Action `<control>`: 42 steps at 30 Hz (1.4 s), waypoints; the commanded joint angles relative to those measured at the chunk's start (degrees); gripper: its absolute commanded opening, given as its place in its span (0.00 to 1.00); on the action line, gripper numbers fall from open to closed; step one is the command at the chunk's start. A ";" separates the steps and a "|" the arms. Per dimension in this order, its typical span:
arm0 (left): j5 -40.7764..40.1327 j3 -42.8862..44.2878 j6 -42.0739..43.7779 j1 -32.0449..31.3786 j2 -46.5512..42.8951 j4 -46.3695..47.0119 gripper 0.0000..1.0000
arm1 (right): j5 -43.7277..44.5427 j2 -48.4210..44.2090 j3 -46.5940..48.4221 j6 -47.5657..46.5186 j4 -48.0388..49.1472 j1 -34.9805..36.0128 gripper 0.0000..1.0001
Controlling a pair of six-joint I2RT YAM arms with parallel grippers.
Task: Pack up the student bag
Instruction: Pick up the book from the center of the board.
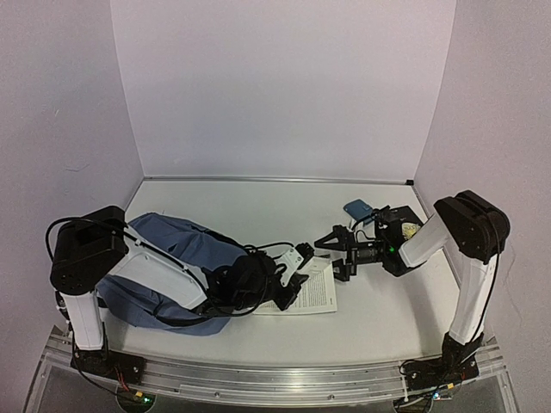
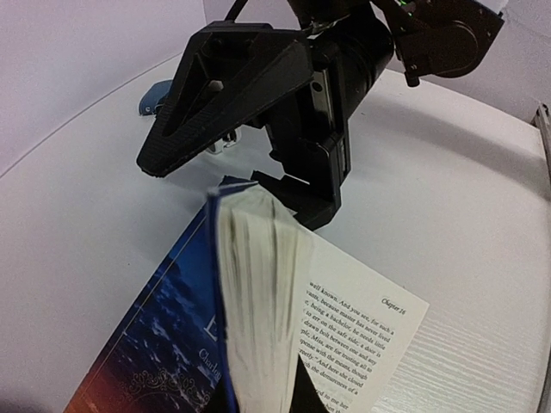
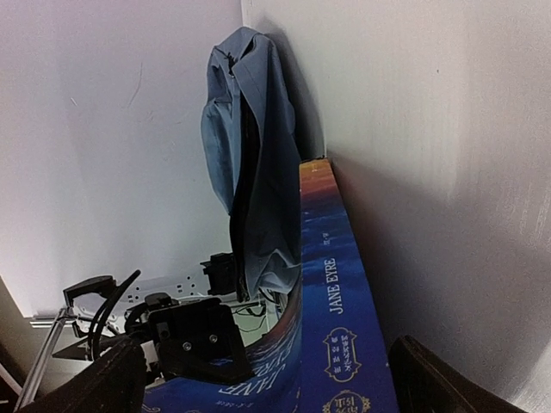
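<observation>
Top external view: the student bag lies slumped at the left of the worktop, close to the left wall, with the left arm reaching across it. The left pincer is closed almost completely on the raised part of an open book, whose white page lies flat just right of the bag. The right pincer is spread fully wide and holds nothing. It straddles the book's far edge, and in the right wrist view the blue spine runs between its fingertips. The two pincers are near each other over the book. A small blue object sits just behind the right arm. The widest open stretch of worktop runs from the book to the back wall.
</observation>
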 commanded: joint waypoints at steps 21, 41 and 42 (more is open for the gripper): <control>-1.95 11.62 14.16 -7.16 7.65 -18.80 1.00 | 5.37 -11.02 4.03 -40.97 -50.20 0.30 0.67; 0.33 11.81 18.71 -9.02 3.90 -36.56 1.00 | 6.57 -9.42 6.00 -41.39 -50.55 0.30 0.39; -1.39 11.39 19.28 -9.01 4.29 -35.38 1.00 | 6.36 -9.51 6.00 -41.48 -50.64 0.30 0.40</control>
